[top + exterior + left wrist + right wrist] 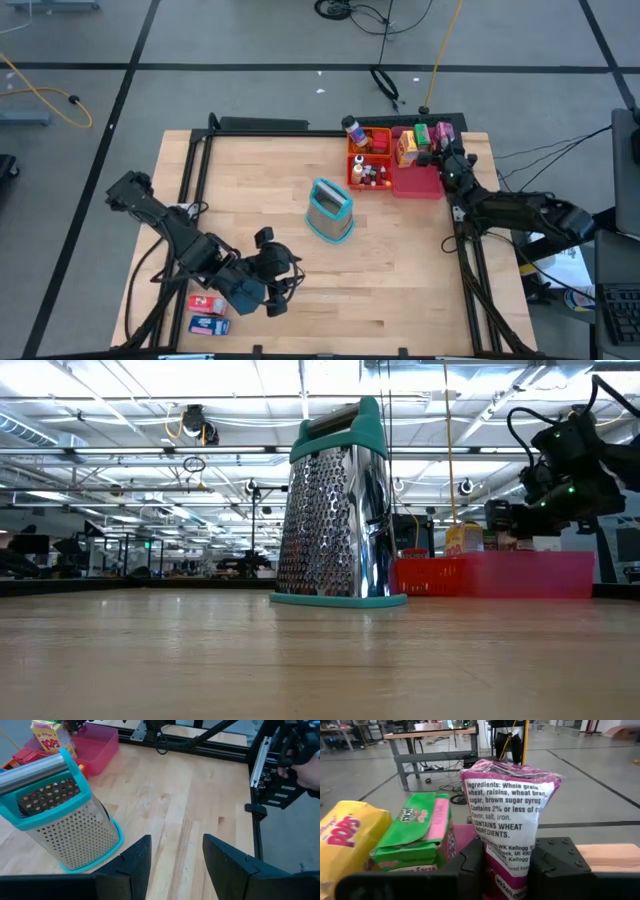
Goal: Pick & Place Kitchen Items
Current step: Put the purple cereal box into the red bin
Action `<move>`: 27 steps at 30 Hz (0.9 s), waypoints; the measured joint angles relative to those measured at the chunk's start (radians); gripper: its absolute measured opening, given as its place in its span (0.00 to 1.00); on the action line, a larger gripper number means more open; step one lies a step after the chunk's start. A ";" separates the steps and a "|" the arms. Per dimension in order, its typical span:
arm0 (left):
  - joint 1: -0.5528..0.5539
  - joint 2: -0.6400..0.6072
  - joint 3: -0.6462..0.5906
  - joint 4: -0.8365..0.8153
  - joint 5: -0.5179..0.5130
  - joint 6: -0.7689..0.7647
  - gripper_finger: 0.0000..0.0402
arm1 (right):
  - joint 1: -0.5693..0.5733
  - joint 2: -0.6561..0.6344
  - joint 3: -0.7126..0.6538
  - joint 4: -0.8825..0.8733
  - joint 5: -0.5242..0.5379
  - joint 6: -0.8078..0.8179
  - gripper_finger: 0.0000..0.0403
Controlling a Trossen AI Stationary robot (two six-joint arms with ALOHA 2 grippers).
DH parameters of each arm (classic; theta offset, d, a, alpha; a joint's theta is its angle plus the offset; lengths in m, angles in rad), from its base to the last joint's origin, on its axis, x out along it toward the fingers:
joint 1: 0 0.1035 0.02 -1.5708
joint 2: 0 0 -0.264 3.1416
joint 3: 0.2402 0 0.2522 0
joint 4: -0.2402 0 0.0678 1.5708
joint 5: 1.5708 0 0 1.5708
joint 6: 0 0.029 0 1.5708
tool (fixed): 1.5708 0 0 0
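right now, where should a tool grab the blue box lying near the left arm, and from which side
Take the blue box across its short width, coming straight down from above. It lies flat on the table as a low oblong, so only the top is open. The red box sits close beside one long side, so the fit there looks tight; gripping the two ends may be safer.

A robotics lab or workshop hall is showing here, not a home kitchen. A wooden table edged with a black metal frame is standing on a grey concrete floor marked with dark lines, and cables are trailing across it. Far behind, strip lights are running under an open industrial ceiling, and workbenches are standing in the open hall.
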 joint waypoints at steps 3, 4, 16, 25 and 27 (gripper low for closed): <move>0.009 0.000 0.000 0.000 0.000 -0.001 0.45 | -0.006 0.035 0.000 0.028 0.000 -0.013 0.20; 0.011 0.000 0.000 0.000 0.000 0.000 0.45 | -0.006 0.044 0.000 0.029 0.001 -0.016 0.21; 0.021 0.000 0.000 -0.001 0.002 0.015 0.45 | -0.005 0.064 0.000 0.070 0.002 -0.034 0.38; 0.021 0.000 0.000 -0.001 0.003 0.013 0.45 | -0.002 0.063 0.000 0.078 0.013 -0.038 0.46; 0.021 0.000 0.000 -0.001 0.004 0.012 0.45 | -0.002 0.061 0.000 0.078 0.017 -0.045 0.47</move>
